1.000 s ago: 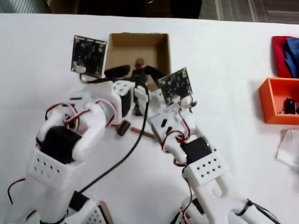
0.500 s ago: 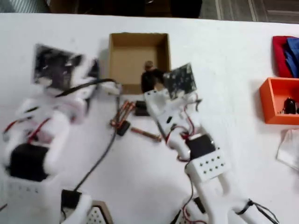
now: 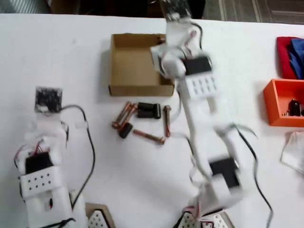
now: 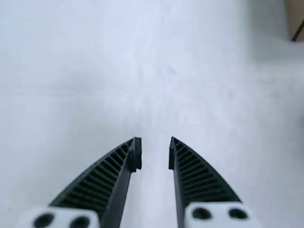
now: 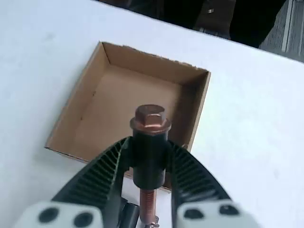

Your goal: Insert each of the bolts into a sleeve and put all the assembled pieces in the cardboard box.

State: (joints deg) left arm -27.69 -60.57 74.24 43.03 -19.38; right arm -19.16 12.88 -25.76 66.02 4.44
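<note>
"Where was the assembled piece at that point?"

"In the right claw [image 5: 149, 145], which was pinching a black sleeve [image 5: 149, 166] with a copper bolt [image 5: 150, 118] pushed through it. The hex head stuck up above the fingers and the threaded end poked down below them. So the long axis ran across the fingers, not along them."

"And the cardboard box [image 5: 152, 71]?"

"Just beyond and below the claw. The right arm was stretched out over the box's right-hand side, and the bolt head sat over the open floor just inside the nearer wall. What I could see of the inside was bare."

"So what did the drop depend on?"

"I'd say on the piece being inside the walls rather than over the rim. It sat close to that nearer wall, so letting go a touch short could have landed it on the edge."

"What about the other arm?"

"The left claw [image 4: 154, 153] was slightly spread, holding nothing, over bare worktop [image 4: 142, 71] and well apart from the box. The right arm was plainly the nearer of the 2."

"Anything left to do?"

"Yes. Loose bolts [image 3: 148, 137] and spare sleeves [image 3: 148, 110] lay in a cluster on the worktop just in front of the box, not yet paired."
</note>
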